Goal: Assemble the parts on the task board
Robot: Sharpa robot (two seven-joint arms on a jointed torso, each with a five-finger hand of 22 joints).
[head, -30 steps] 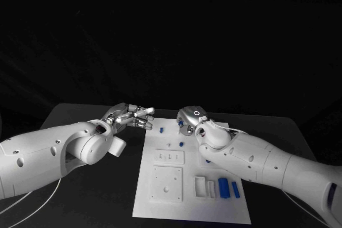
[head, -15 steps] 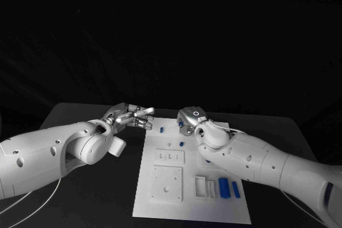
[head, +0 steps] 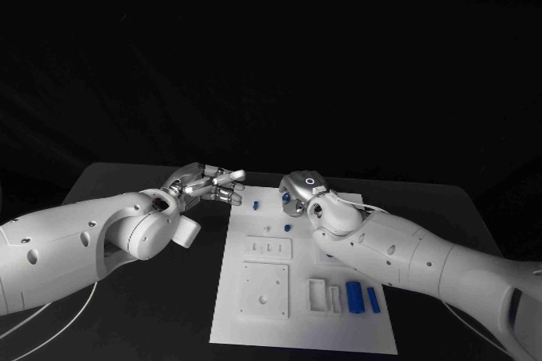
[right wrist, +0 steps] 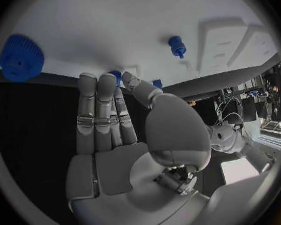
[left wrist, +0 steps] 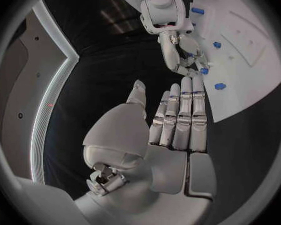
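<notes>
Right hand at the small blue part, far end of the task board

Nearest on the task board lie two long blue parts, untouched. Farther out, the right hand has its fingertips at a small blue part; grip not clear. Left hand hovers over the bench, fingers apart, empty.

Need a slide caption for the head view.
Both robot hands, left and right, hover at the white board's far end.
</notes>
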